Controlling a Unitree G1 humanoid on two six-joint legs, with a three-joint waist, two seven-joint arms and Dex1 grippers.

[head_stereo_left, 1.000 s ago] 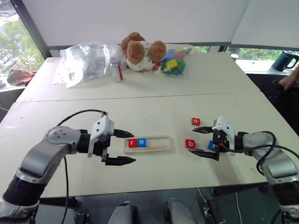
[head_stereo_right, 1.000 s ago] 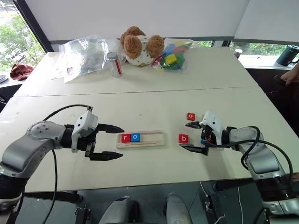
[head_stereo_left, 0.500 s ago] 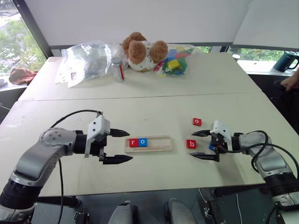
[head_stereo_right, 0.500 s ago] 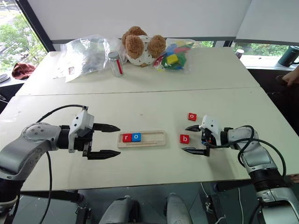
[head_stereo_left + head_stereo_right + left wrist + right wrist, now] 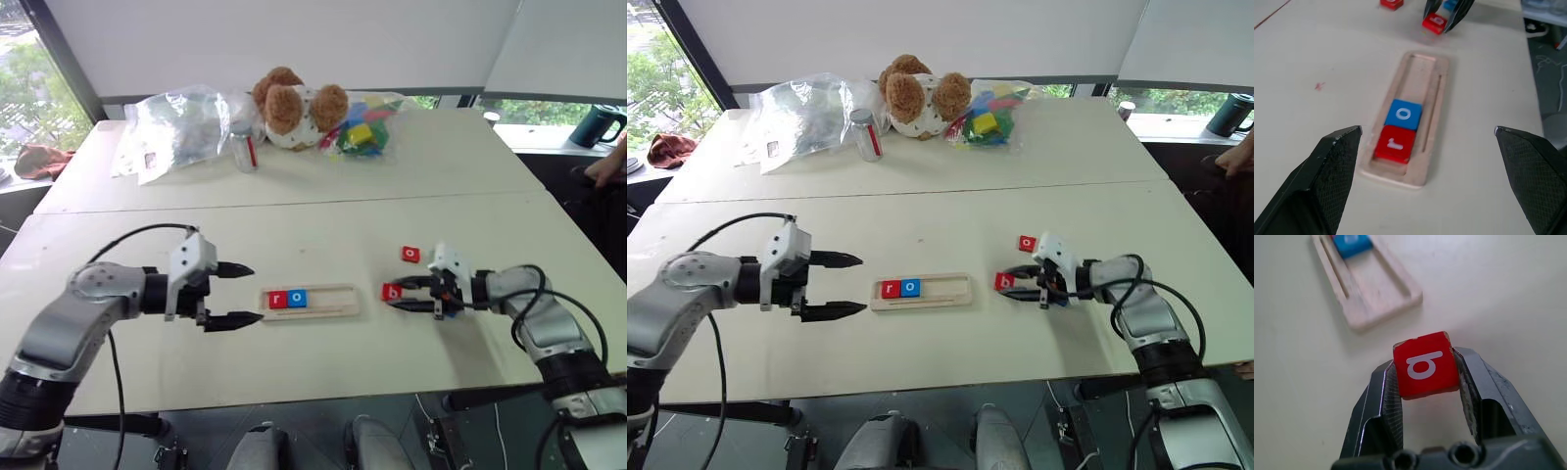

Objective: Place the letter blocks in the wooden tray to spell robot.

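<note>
A: Daylight comes in from the windows [image 5: 29, 88] at the back corners, and the white blind [image 5: 921, 39] between them glows evenly. The pale surface [image 5: 323, 225] is bright all over, without harsh glare.

B: Shadows?

A: Soft ones. A faint shadow lies under each arm, and a thin dark edge runs under the wooden tray [image 5: 333, 303].

B: Sharpness?

A: The head views are crisp, though straight edges bow a little toward the corners. In the right wrist view the red tile [image 5: 1425, 364] is sharp while the tray behind it is blurred. In the left wrist view the left end effector's fingers [image 5: 1327, 171] look sharp.
</note>
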